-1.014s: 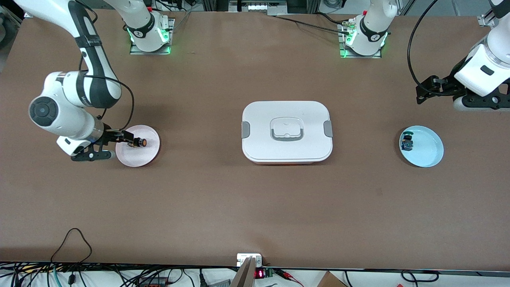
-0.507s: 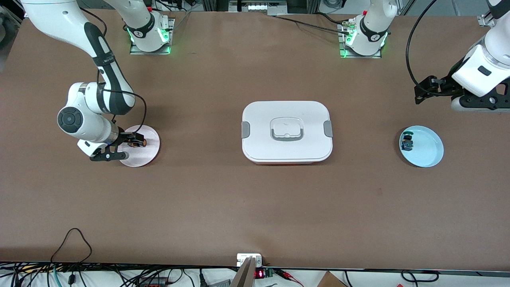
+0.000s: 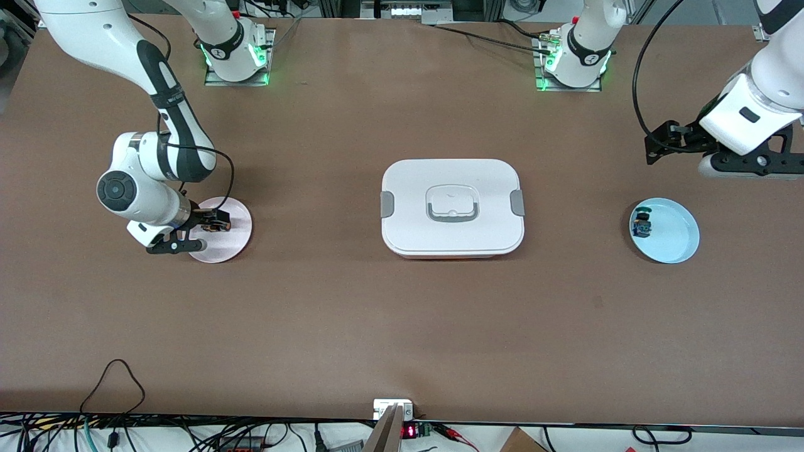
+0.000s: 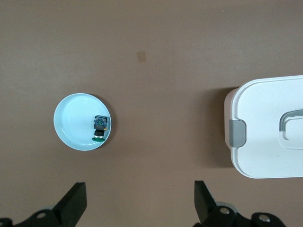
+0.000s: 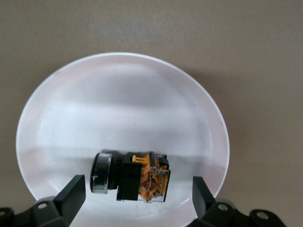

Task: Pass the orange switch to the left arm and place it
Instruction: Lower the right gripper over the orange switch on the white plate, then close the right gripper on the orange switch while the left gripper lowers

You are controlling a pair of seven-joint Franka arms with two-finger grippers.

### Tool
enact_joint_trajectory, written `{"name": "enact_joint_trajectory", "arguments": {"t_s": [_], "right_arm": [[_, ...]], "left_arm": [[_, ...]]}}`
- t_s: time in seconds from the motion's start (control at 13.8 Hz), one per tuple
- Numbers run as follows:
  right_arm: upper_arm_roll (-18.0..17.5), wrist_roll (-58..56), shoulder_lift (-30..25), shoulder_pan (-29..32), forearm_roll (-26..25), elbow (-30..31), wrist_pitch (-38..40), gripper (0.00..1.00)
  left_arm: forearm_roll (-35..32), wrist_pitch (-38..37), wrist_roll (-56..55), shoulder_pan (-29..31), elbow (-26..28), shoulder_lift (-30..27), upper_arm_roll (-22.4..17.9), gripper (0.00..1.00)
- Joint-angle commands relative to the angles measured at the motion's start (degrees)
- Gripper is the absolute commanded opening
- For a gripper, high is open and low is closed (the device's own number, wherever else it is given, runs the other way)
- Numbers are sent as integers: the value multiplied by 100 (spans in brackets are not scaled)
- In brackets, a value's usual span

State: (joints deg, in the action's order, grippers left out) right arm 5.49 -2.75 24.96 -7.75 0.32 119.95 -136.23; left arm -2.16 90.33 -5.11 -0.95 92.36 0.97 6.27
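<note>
1. Right gripper (image 3: 212,225) hangs low over the pink plate (image 3: 233,242) at the right arm's end of the table, its fingers (image 5: 71,194) spread wide and closed on nothing.
2. In the right wrist view the orange switch (image 5: 130,177) lies on its side in that plate, between the two spread fingers, with a gap to each. Its dark round cap points toward one finger, its orange block toward the other.
3. Left gripper (image 3: 653,147) hovers above bare table at the left arm's end, near the blue plate (image 3: 678,242) but not over it; its fingers (image 4: 73,203) also stand wide apart and empty.
4. The box (image 3: 452,207) sits in the middle of the table between the two plates, well apart from both, lid on and grey clips at its short sides.
5. From the front, the right gripper hides nearly all of the orange switch; only the right wrist view shows it whole.
6. The left wrist view looks down on the blue plate and one end of the box, and shows the blue-and-green switch (image 4: 99,127) lying near the plate's rim, which in the front view is a small dark speck.
7. A small red digit display (image 3: 409,431) glows at the table edge nearest the front camera; I cannot tell the digits. No other writing can be read.
</note>
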Motion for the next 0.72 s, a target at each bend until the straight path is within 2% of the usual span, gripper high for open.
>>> {"name": "enact_joint_trajectory", "arguments": {"t_s": [0.0,0.36,0.43,0.51,0.65], "right_arm": [[-22,-33,27,-7,47,169,-211,100],[-31,-33,114,-24,83,213,-264,99],[-31,-33,141,-24,83,222,-264,95],[-31,-33,158,-33,83,222,-264,89],[-31,-33,211,-33,83,222,-256,59]], "left_arm": [[-48,-33,80,-28,-113,113,67,100],[-48,-24,107,-28,-130,122,111,100],[-48,-24,107,-28,-139,131,102,100],[-57,-24,107,-28,-148,131,111,100],[-66,-24,107,-37,-157,149,111,100]]}}
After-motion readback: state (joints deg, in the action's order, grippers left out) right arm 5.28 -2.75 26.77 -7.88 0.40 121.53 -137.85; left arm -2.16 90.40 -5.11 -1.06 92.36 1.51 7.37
